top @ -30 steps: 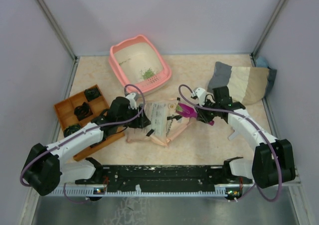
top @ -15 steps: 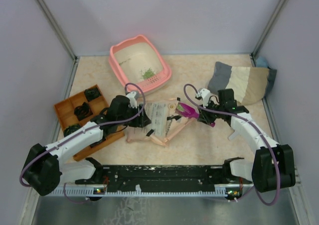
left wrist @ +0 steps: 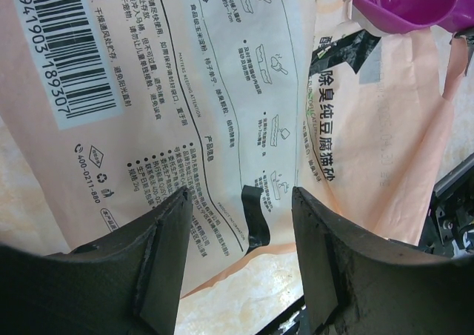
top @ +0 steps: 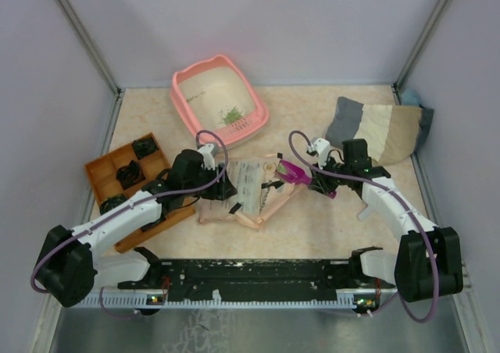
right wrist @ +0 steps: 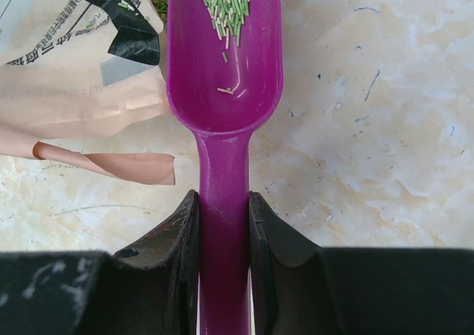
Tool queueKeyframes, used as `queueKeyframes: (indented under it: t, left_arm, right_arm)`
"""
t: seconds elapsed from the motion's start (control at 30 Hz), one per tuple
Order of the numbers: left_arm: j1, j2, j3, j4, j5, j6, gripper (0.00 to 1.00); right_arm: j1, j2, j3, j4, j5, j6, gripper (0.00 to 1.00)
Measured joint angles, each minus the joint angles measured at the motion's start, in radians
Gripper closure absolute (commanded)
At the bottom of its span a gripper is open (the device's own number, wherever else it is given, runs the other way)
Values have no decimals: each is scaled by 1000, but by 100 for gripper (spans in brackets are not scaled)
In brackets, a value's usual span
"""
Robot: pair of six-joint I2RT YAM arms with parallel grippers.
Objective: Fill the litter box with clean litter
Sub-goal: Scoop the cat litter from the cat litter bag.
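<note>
Litter box [top: 207, 95], salmon-pink, is pictured on the worktop [top: 312, 111] beyond the printed paper bag [top: 246, 185], with a small pile of green clean litter [top: 232, 116] lying inside it. At the bag's right edge, a magenta scoop [right wrist: 224, 61] carrying a few granules is clamped by its handle between the right fingers [right wrist: 174, 246]. The left fingers [left wrist: 155, 246] are held apart over the bag's printed face.

In the right wrist view the scoop [right wrist: 224, 68] loses its front lip past the top edge, and the lower handle runs off the bottom edge between the right fingers. The bag [right wrist: 67, 75] runs off the left and top edges there. From above, the black items [top: 129, 172] in the orange tray [top: 116, 151] are too small to identify, and a striped cushion [top: 379, 130] hides most of a blue thing [top: 411, 98].
</note>
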Motion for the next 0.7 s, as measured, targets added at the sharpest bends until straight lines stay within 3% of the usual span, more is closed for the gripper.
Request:
queueKeyframes:
  t: [0.7]
  left_arm:
    - [0, 2, 19, -26, 5, 14, 38]
  right_arm:
    - [-52, -34, -26, -15, -27, 15, 100]
